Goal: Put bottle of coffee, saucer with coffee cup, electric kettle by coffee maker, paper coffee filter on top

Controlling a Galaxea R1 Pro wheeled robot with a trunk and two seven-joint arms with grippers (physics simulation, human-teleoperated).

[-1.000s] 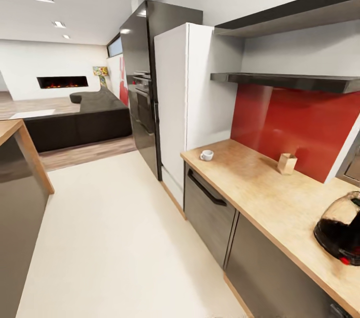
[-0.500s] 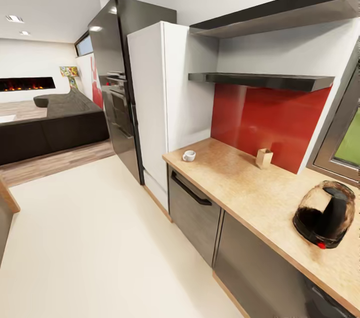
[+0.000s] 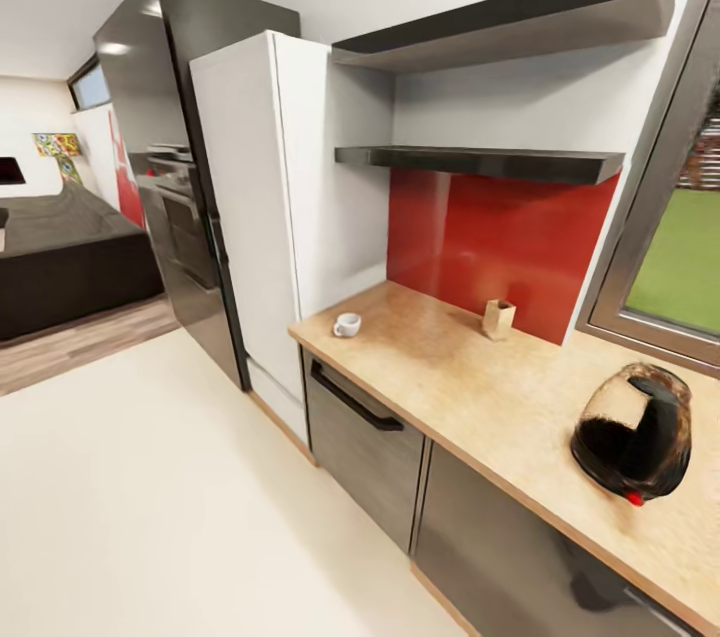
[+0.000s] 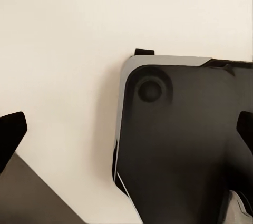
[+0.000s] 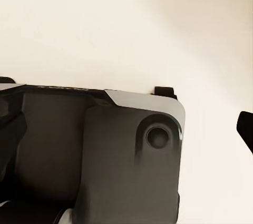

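Note:
The kitchen countertop (image 3: 470, 387) runs along the right in the head view. A small white coffee cup (image 3: 347, 324) stands at its far left corner. The electric kettle (image 3: 633, 445), smoky with a red switch, sits near the front edge at right. The black kitchen shelf (image 3: 480, 160) hangs above the red wall panel (image 3: 490, 247); I see it from below, so its top is hidden. The coffee maker, bottle of coffee, paper coffee filter and saucer are out of view. My left gripper (image 4: 126, 132) and right gripper (image 5: 126, 129) are open, empty, above the robot's base and the floor.
A small tan box (image 3: 497, 318) stands against the red panel. A white cabinet (image 3: 260, 217) and a black oven tower (image 3: 170, 187) close the counter's left end. A window (image 3: 680, 267) is at right. Pale floor (image 3: 150, 497) lies open to the left.
The whole head view has swung to the right: the living room slid off to the left, and the kettle has come fully into frame and the window partly. Nothing on the counter has moved.

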